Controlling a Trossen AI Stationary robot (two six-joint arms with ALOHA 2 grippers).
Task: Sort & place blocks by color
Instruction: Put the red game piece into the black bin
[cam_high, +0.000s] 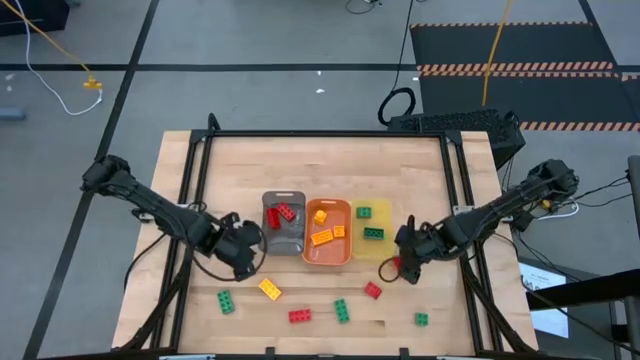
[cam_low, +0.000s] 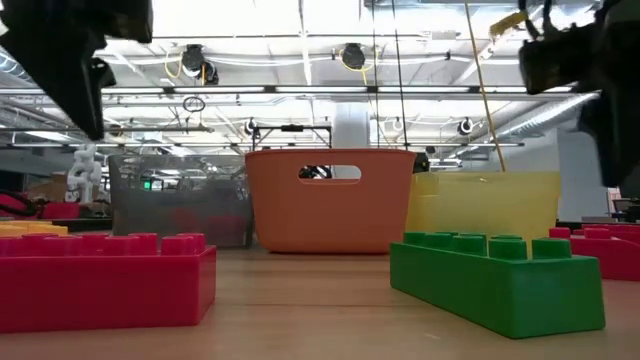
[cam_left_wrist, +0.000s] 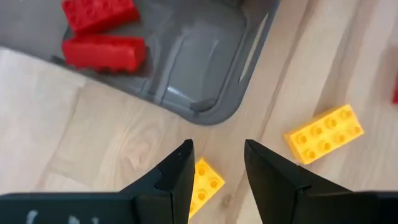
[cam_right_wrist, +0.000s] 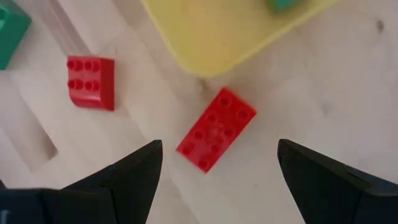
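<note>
Red blocks (cam_high: 284, 214) in grey tray (cam_high: 283, 242)

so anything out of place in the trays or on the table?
Nothing stands out. Red blocks lie in the grey tray, orange ones in the orange tray, green ones in the yellow tray. Loose blocks on the table are just unsorted, not spilled.

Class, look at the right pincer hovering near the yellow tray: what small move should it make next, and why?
Probably straight down. The right pincer is open, and a red block lies loose on the table between its fingers, just outside the yellow tray. Lowering around the block, then closing, looks the sensible next step.
</note>
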